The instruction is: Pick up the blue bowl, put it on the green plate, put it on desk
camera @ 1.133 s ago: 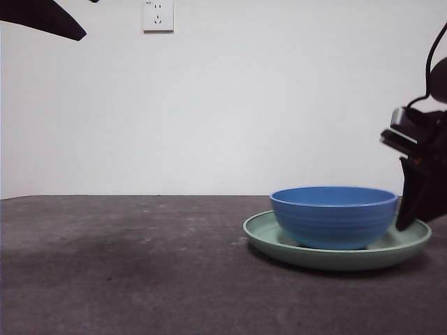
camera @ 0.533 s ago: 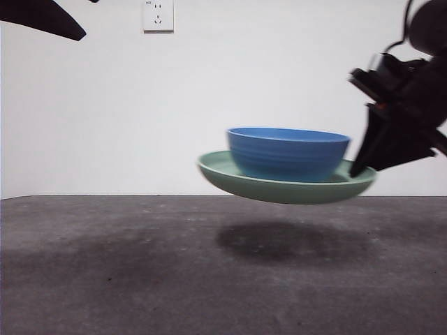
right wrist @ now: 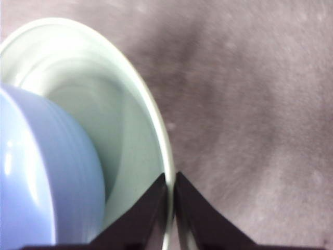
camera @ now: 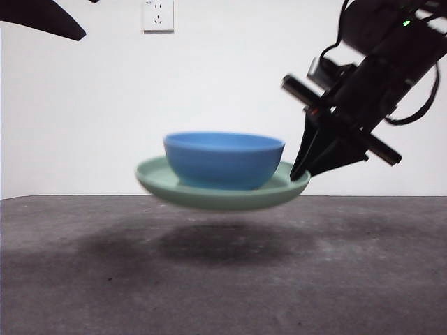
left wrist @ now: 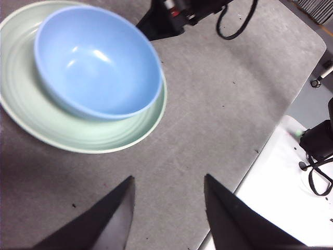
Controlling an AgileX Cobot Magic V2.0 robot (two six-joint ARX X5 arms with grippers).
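White wall behind, grey desk [camera: 105, 279] below, and the plate [camera: 209, 194] is airborne above the desk, casting a shadow! Right gripper [camera: 302, 174] pinches the plate's rim, jaws clamped either side of it. Bowl [camera: 223, 159] sits inside the plate, riding along. Left gripper [left wrist: 167, 203] hangs off to one side, jaws spread, holding nothing. Wall socket [camera: 158, 15] sits up top.
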